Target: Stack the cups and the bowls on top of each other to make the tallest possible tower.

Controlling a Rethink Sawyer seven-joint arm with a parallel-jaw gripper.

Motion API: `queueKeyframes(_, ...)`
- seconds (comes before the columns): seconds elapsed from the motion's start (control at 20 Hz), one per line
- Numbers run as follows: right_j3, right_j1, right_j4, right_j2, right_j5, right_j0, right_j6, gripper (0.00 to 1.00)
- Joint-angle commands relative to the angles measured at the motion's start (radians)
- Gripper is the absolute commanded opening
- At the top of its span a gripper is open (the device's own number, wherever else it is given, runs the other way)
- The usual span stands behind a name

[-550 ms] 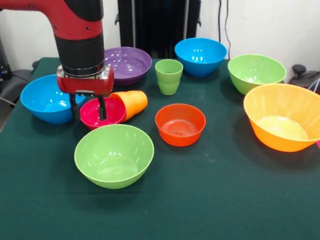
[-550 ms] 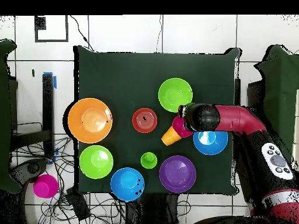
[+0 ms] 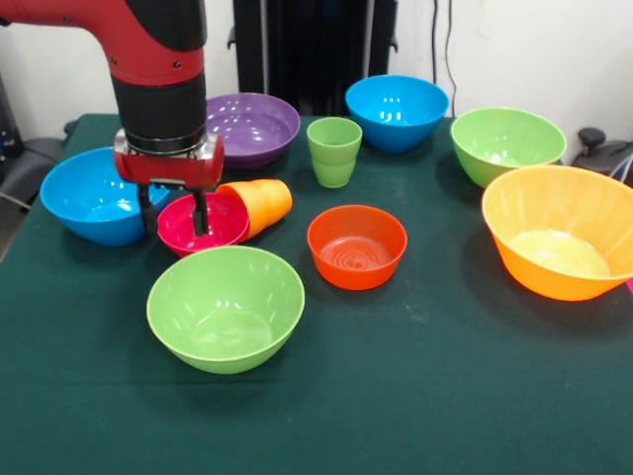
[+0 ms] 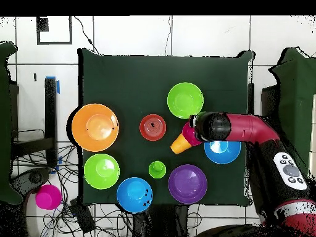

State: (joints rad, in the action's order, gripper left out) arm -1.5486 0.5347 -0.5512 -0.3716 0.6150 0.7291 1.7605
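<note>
- The gripper [image 3: 174, 211] hangs over the small magenta bowl [image 3: 203, 224] with its two fingers [image 3: 201, 212] spread apart; one reaches down inside the bowl, the other stands at the bowl's outer wall, so the rim lies between them.
- The orange cup [image 3: 259, 205] lies on its side, its mouth touching the magenta bowl's rim on the side away from the arm.
- A blue bowl [image 3: 91, 196] sits just beside the magenta bowl, partly hidden behind the gripper.
- A light green bowl [image 3: 226, 308] stands close in front of the magenta bowl; the small orange-red bowl [image 3: 356, 245] is to the right of the orange cup.
- Behind the magenta bowl are the purple bowl [image 3: 252, 127] and the upright light green cup [image 3: 334, 150].
- Farther off stand a second blue bowl [image 3: 397, 111], a second light green bowl [image 3: 506, 143] and the large orange bowl [image 3: 562, 231].
- Off the table [image 4: 136, 74], a pink object [image 4: 47, 197] lies on the floor.
</note>
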Motion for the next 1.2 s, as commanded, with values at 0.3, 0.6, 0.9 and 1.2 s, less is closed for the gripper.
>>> queueKeyframes(0.3,0.031,-0.082,0.001,0.035,-0.059,-0.017,0.066,1.00)
queueKeyframes(0.6,-0.021,0.012,-0.002,0.006,-0.001,0.088,-0.063,1.00)
queueKeyframes(0.9,-0.047,-0.003,-0.065,0.028,-0.020,0.133,-0.093,1.00)
queueKeyframes(1.2,-0.108,0.061,-0.111,0.023,-0.027,0.177,-0.159,1.00)
